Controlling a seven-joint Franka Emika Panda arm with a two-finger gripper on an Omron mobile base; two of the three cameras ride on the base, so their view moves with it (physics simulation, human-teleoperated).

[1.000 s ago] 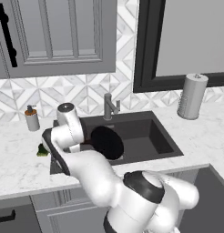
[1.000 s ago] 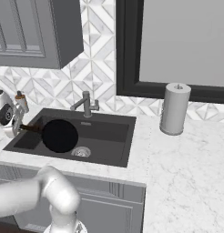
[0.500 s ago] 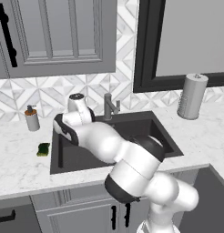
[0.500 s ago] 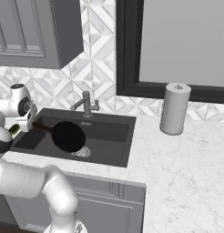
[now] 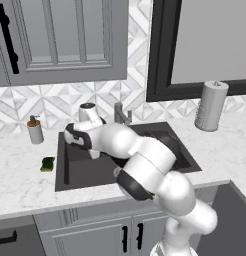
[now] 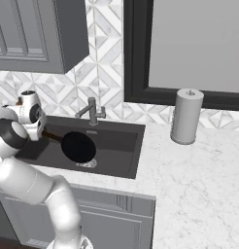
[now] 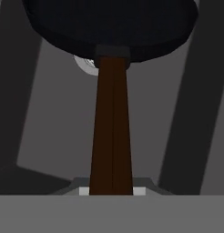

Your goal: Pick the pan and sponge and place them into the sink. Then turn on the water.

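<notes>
One pan [image 6: 78,147], one sponge [image 5: 47,164].

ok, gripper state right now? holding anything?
Gripper: shut on the long reddish-brown handle of the round black frying pan, which is over the dark grey sink basin.

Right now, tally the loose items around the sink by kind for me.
Pan, held by its handle over the sink: 1
Sponge on the counter: 1
Soap dispenser: 1
Paper towel roll: 1
Total: 4
</notes>
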